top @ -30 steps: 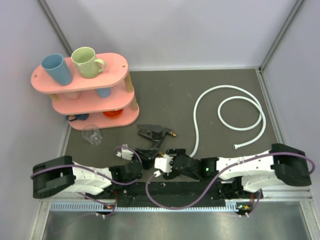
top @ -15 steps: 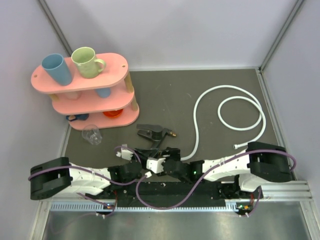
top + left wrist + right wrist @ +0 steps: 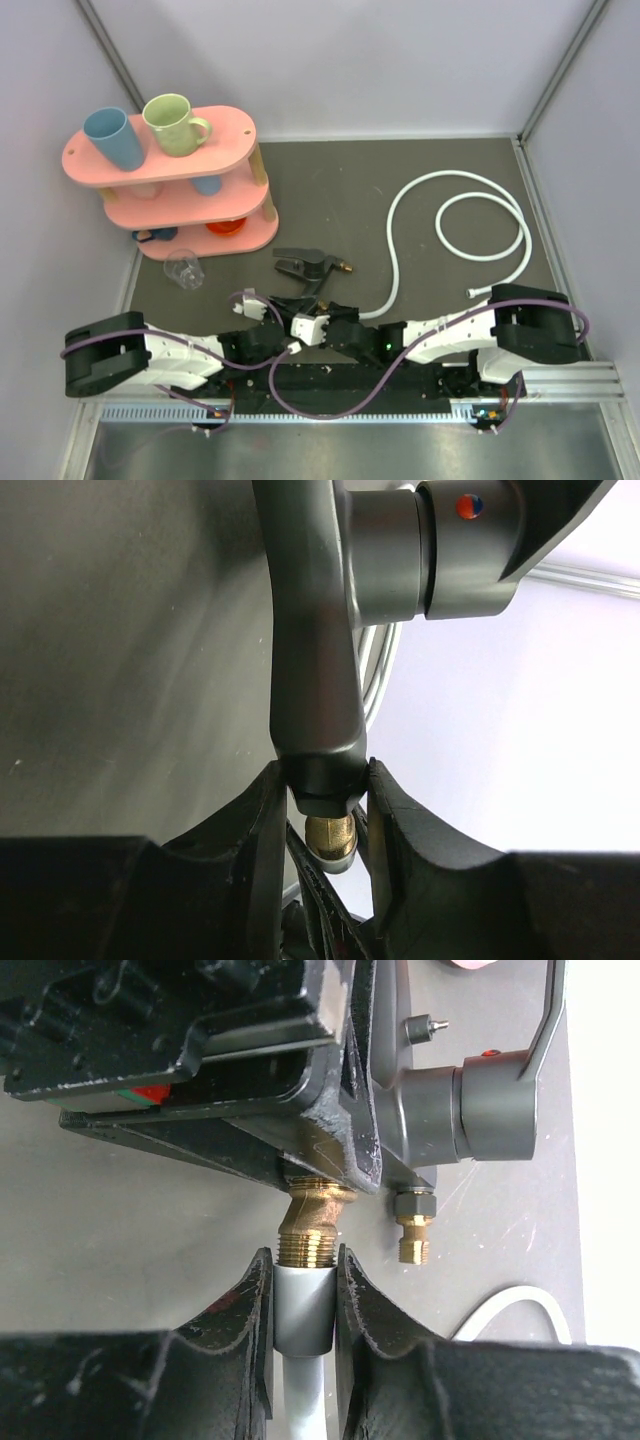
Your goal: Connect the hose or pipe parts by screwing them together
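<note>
The black tap fitting (image 3: 305, 263) lies near the front middle of the table. My left gripper (image 3: 293, 312) is shut on one of its legs (image 3: 318, 770), with a brass end (image 3: 331, 838) poking out below the jaws. The white hose (image 3: 480, 225) loops across the right side, and its free end (image 3: 472, 293) rests on the mat. My right gripper (image 3: 303, 1285) is shut on the hose's grey end nut (image 3: 303, 1310), which butts against the fitting's brass threaded end (image 3: 310, 1235). A second brass end (image 3: 413, 1237) hangs free beside it. The two grippers meet head to head.
A pink three-tier rack (image 3: 240, 125) stands at the back left, carrying a blue cup (image 3: 112, 138) and a green mug (image 3: 172, 123). A clear glass (image 3: 184, 268) lies in front of it. Grey walls close in both sides and the back.
My right arm slid left up to the left gripper, and its jaws closed on the hose's end nut. The left gripper kept its hold on the tap fitting.
</note>
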